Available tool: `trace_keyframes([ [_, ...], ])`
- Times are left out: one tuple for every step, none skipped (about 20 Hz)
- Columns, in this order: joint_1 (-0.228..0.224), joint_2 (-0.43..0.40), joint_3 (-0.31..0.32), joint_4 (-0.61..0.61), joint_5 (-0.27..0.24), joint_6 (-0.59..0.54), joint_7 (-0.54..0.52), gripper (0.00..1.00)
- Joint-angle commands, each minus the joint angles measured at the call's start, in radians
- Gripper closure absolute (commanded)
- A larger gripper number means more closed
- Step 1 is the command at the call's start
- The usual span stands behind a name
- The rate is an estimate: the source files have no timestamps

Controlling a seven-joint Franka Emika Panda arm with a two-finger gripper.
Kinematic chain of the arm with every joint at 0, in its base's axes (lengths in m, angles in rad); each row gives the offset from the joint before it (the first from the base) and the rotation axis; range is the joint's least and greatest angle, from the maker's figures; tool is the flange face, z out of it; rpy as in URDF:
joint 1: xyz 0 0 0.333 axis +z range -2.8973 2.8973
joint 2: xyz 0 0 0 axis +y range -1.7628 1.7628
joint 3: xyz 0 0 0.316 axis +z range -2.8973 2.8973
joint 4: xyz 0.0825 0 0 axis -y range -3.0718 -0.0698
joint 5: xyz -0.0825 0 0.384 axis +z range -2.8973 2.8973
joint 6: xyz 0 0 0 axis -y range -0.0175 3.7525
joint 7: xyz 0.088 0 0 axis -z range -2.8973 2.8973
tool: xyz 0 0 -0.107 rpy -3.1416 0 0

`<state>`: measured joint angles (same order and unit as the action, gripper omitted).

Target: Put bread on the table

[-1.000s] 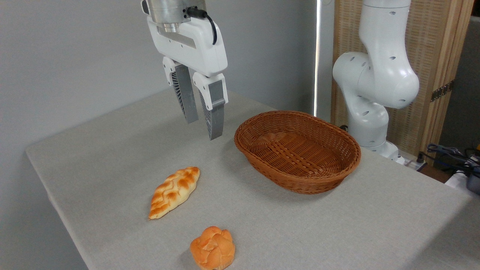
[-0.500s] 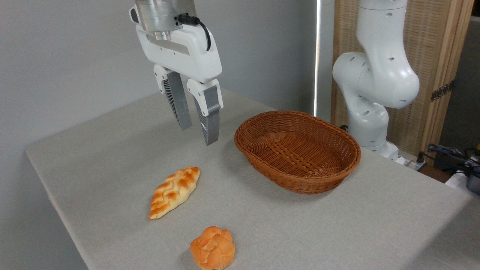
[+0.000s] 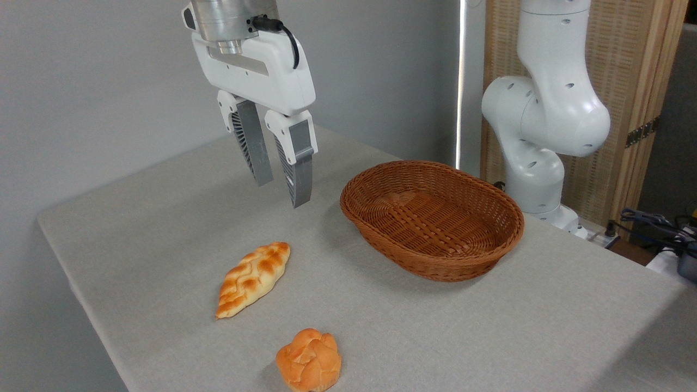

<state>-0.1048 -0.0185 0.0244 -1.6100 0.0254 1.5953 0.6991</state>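
The claw (image 3: 280, 193) hangs empty above the back part of the surface (image 3: 490, 326), its two ribbed fingers spread a little apart with nothing between them, just left of the wicker basket (image 3: 433, 218). The bread (image 3: 309, 360), the small knotted bun, already sits on the surface, down at the near edge and well away from the claw; the basket holds nothing. To my eye the job looks done, so the risks lie in anything further. That bun sits close to the front edge, and a nudge from a descending finger could roll it off, since it is round and probably light. The long braided loaf (image 3: 252, 279) lies between the claw and the bun, so a low pass forward could catch it and drag it along. A swing to the right at this height would pass clear over the basket rim. If the claw dropped for another grasp, it might well take the loaf by mistake.
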Motion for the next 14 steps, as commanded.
trace_keyframes([
  [0.017,0.003,-0.017,0.019,0.014,-0.026,-0.003,0.00],
  [0.017,0.003,-0.017,0.018,0.014,-0.026,0.002,0.00],
  [0.028,0.000,-0.023,0.016,0.014,-0.026,0.003,0.00],
  [0.046,0.000,-0.037,0.016,0.013,-0.026,0.003,0.00],
  [0.054,0.000,-0.049,0.016,0.013,-0.026,0.003,0.00],
  [0.054,0.000,-0.049,0.016,0.014,-0.026,0.003,0.00],
  [0.053,0.000,-0.049,0.016,0.014,-0.026,0.003,0.00],
  [0.053,0.000,-0.049,0.016,0.014,-0.026,0.003,0.00],
  [0.053,0.000,-0.049,0.016,0.014,-0.026,0.003,0.00],
  [0.053,0.000,-0.049,0.015,0.014,-0.026,0.003,0.00],
  [0.054,0.000,-0.047,0.015,0.014,-0.023,0.002,0.00],
  [0.053,0.000,-0.046,0.015,0.014,-0.023,0.002,0.00],
  [0.053,0.000,-0.043,0.016,0.014,-0.023,0.002,0.00],
  [0.053,0.000,-0.043,0.015,0.014,-0.023,0.002,0.00],
])
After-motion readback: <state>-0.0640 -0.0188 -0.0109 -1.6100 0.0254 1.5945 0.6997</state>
